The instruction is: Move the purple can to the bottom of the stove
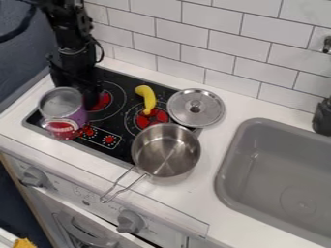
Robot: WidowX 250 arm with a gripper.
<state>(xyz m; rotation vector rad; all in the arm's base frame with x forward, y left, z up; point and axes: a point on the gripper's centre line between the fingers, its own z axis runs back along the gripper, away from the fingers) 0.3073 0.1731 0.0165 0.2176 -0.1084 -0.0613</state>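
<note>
The purple can (63, 114) is at the front left corner of the black stove top (119, 138), beside the printed red dials, its grey end facing up. The claw (81, 89) hangs right behind it, over the left part of the stove; whether it is wide, narrow or gripping the can, I cannot tell. A yellow banana (148, 98) lies by the right burner, next to a metal lid (196, 107). The steel pot (166, 151) sits in front, its handle pointing toward the knobs, left of the grey sink (236, 167).
</note>
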